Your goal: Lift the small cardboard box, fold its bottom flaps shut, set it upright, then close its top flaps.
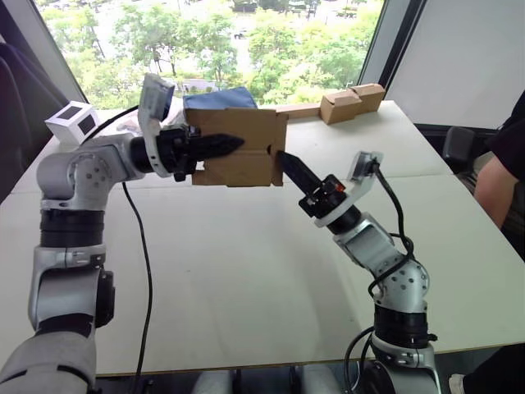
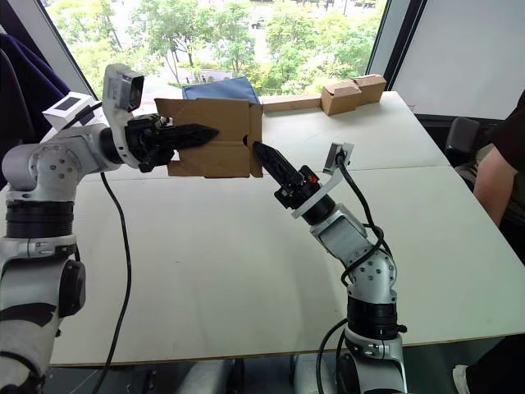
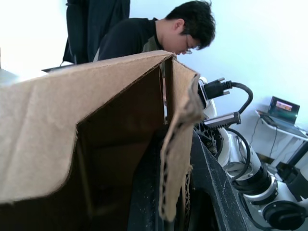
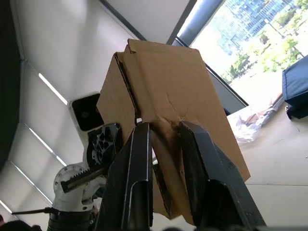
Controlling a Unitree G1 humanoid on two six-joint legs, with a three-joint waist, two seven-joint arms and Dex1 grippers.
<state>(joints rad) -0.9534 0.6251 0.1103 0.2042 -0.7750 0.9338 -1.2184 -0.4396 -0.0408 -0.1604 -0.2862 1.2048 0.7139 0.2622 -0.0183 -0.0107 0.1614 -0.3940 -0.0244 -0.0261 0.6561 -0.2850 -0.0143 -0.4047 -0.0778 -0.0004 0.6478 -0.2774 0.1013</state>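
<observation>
The plain brown corrugated cardboard box (image 1: 238, 148) hangs in the air above the smooth white desk (image 1: 246, 271), its rough fluted flap edges showing. The left gripper (image 1: 215, 146), two tapered black fingers, is clamped on the box's near wall from the left. The right gripper (image 4: 163, 159) presses its slightly parted glossy black fingers against the creased flap on the box's right side.
</observation>
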